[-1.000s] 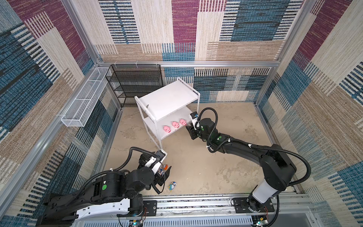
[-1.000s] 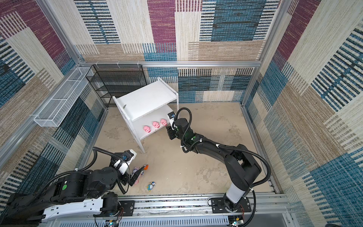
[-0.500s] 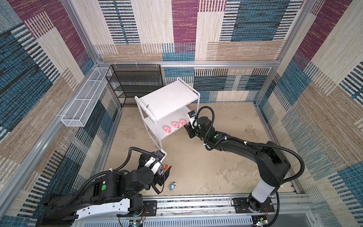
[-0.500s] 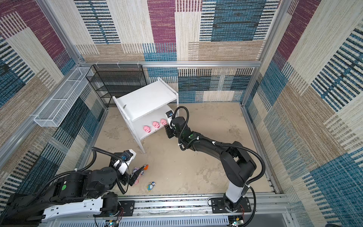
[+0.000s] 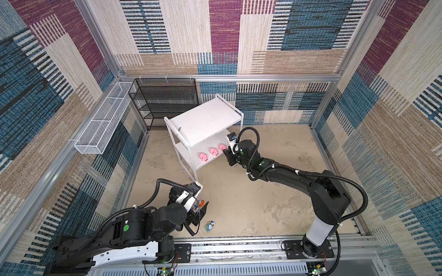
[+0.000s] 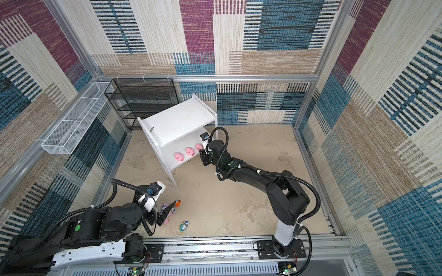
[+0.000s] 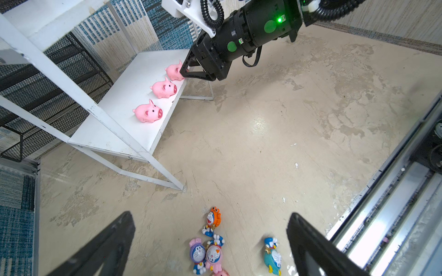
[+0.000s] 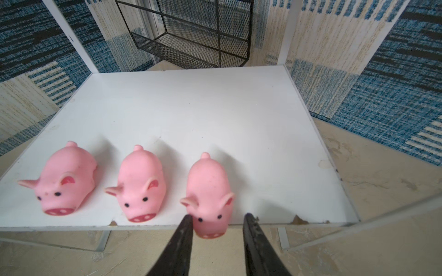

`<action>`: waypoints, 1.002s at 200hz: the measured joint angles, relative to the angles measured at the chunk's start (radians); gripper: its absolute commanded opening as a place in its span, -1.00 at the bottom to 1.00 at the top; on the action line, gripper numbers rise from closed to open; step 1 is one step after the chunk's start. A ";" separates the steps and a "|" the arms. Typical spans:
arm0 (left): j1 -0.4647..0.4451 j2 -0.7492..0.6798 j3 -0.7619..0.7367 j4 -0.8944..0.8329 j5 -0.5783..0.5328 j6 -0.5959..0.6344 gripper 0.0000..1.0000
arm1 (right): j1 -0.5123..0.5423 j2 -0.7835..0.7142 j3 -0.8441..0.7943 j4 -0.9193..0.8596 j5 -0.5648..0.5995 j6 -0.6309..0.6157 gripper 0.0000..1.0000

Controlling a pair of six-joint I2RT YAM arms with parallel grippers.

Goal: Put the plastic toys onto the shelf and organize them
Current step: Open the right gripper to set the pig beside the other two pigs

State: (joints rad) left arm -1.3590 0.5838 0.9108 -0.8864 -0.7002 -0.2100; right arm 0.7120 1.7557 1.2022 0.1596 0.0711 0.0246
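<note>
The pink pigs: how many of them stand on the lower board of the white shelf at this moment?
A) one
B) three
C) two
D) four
B: the right wrist view shows three pink pigs in a row along the front edge of the lower board of the white shelf. One of them has its snout between the parted fingers of the right gripper.
</note>
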 measured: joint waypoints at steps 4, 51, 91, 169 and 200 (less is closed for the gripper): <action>0.000 -0.001 0.000 0.000 0.000 0.000 0.98 | 0.000 0.001 0.002 0.000 0.000 0.000 -0.25; 0.000 -0.004 0.000 0.000 0.000 0.000 0.98 | 0.000 0.007 0.011 0.000 -0.011 -0.005 -0.28; 0.000 -0.009 0.000 0.000 0.000 0.000 0.98 | 0.000 0.018 0.025 -0.001 -0.019 -0.009 -0.29; 0.000 -0.009 -0.004 0.000 0.000 0.000 0.99 | 0.000 0.034 0.045 -0.001 -0.026 -0.022 -0.33; 0.000 -0.009 -0.004 0.000 0.000 0.000 0.99 | -0.001 0.040 0.050 -0.002 -0.026 -0.026 -0.33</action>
State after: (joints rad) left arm -1.3590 0.5747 0.9070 -0.8864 -0.7006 -0.2104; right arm 0.7113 1.7962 1.2522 0.1581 0.0448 -0.0010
